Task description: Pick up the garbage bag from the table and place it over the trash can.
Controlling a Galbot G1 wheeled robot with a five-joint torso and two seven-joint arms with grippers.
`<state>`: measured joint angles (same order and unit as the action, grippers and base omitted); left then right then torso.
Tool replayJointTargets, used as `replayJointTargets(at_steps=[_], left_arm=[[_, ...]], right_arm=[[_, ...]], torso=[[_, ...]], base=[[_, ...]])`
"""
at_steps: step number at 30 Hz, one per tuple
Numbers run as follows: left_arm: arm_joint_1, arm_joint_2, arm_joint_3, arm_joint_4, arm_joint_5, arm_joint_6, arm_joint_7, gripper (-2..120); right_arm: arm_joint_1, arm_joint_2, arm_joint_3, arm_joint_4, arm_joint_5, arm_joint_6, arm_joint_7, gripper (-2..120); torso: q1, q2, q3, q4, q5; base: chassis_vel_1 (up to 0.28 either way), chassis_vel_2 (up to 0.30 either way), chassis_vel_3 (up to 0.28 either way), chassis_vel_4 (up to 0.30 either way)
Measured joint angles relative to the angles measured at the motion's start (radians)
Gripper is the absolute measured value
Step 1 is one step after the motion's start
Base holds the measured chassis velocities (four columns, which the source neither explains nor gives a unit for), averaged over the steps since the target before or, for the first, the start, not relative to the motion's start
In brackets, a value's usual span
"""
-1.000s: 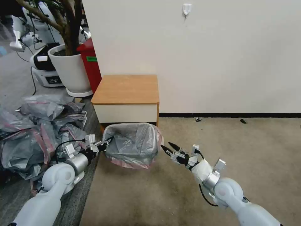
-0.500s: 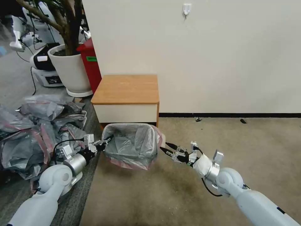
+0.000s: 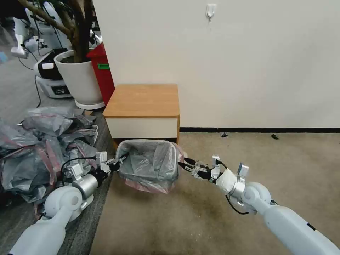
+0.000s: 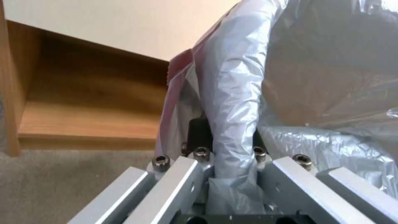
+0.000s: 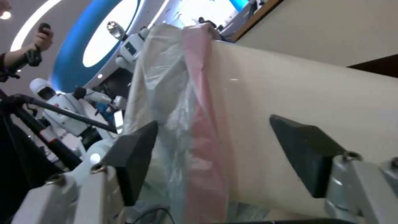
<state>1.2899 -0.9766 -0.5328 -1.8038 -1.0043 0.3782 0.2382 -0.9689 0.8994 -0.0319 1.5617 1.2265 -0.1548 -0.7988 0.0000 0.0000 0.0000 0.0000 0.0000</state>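
One trash can [image 3: 148,166], on carpet just in front of table [image 3: 143,101]. One garbage bag [image 3: 150,161] lining it, pink band hanging over rim. One table, against wall. Two grippers: left gripper [image 3: 118,161] at can's left rim, fingers clamped on bag plastic; right gripper [image 3: 184,165] at can's right side, jaws spread. One heap of grey-and-pink bags [image 3: 42,145], left of can, count within heap unclear. One white plant pot [image 3: 79,79] and one red bin [image 3: 102,72], both left of table.

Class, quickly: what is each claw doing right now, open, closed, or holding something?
Left claw: shut on the thin crinkly grey plastic garbage bag.
Right claw: open, fingers either side of the bag's pink-edged rim.
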Motion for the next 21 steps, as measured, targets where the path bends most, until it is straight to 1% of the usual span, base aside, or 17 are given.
replayJointTargets(at_steps=[1, 4, 10, 13, 14, 16, 17, 18, 21], left_arm=[[0.002, 0.0, 0.0, -0.001, 0.003, 0.0, -0.001, 2], [0.007, -0.001, 0.0, -0.004, 0.008, -0.001, -0.001, 2], [0.012, -0.008, -0.002, -0.012, 0.015, -0.003, -0.004, 2], [0.016, -0.01, -0.001, -0.015, 0.018, -0.006, -0.005, 2], [0.016, -0.01, -0.001, -0.015, 0.018, -0.006, -0.005, 2], [0.018, -0.009, -0.001, -0.017, 0.02, -0.008, -0.006, 2], [0.019, -0.009, -0.001, -0.018, 0.02, -0.008, -0.006, 2], [0.019, -0.009, -0.001, -0.018, 0.02, -0.008, -0.006, 2], [0.02, -0.008, -0.001, -0.019, 0.021, -0.009, -0.007, 2]], right_arm=[[0.002, -0.001, 0.0, -0.002, 0.0, -0.007, -0.008, 69], [0.007, -0.003, -0.002, -0.005, 0.0, -0.014, -0.019, 65], [0.02, -0.003, -0.015, -0.016, 0.0, -0.014, -0.019, 61], [0.03, 0.002, -0.023, -0.025, 0.0, -0.014, -0.019, 48], [0.03, 0.002, -0.023, -0.025, 0.0, -0.014, -0.019, 48], [0.033, 0.004, -0.028, -0.03, 0.0, -0.013, -0.021, 38], [0.033, 0.005, -0.029, -0.031, 0.0, -0.013, -0.023, 35], [0.033, 0.005, -0.029, -0.031, 0.0, -0.013, -0.023, 35], [0.033, 0.012, -0.032, -0.033, 0.0, -0.013, -0.036, 20]], torso=[[0.0, 0.0, 0.0, 0.0, 0.0], [0.0, 0.0, 0.0, 0.0, 0.0], [0.0, 0.0, 0.0, 0.0, 0.0], [0.0, 0.0, 0.0, 0.0, 0.0], [0.0, 0.0, 0.0, 0.0, 0.0], [0.0, 0.0, 0.0, 0.0001, 0.0], [0.0, 0.0, 0.0, 0.0, 0.0], [0.0, 0.0, 0.0, 0.0, 0.0], [0.0, 0.0, 0.0, 0.0, 0.0]], base=[[0.0, 0.0, 0.0, 0.0], [0.0, 0.0, 0.0, 0.0], [0.0, 0.0, 0.0, 0.0], [0.0, 0.0, 0.0, 0.0], [0.0, 0.0, 0.0, 0.0], [0.0, 0.0, 0.0, 0.0], [0.0, 0.0, 0.0, 0.0], [0.0, 0.0, 0.0, 0.0], [0.0, 0.0, 0.0, 0.0]])
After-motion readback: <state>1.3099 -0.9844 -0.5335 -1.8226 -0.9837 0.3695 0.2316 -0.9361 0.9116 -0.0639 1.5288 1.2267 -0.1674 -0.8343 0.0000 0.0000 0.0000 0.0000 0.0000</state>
